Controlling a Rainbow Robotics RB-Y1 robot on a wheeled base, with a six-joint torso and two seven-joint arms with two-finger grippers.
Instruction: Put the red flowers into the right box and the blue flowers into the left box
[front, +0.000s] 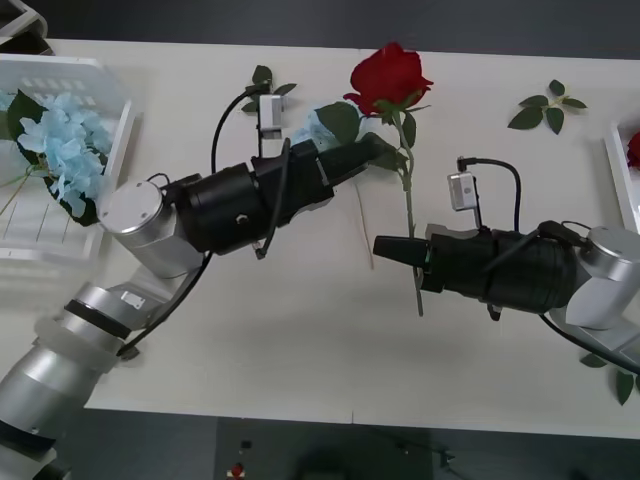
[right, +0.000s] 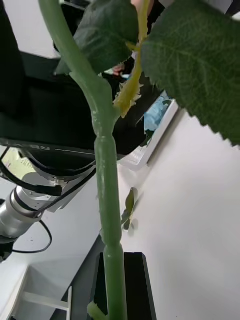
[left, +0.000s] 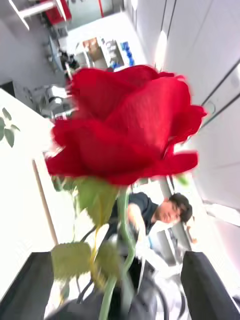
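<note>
Black and ribless against the white table (front: 300, 330), the right gripper (front: 392, 247) sits nearest the robot, its fingers clenched on the lower stem of a red flower (front: 389, 76); the right wrist view shows that green stem (right: 107, 200) running up between them. Just beyond, the left gripper (front: 368, 152) reaches in beside the rose's upper stem, its two fingers (left: 35, 285) spread wide at either side of the bloom (left: 125, 130) without touching it. The rose appears held up over the table's middle. To do this step well, the left arm probably should draw clear first, so the leaves do not snag, and the right arm should carry the flower sideways, stem kept firmly pinched, toward the right box (front: 620, 180) at the table's far right edge. Farther off on the other side, the left box (front: 110, 130) holds blue flowers (front: 62, 150).
</note>
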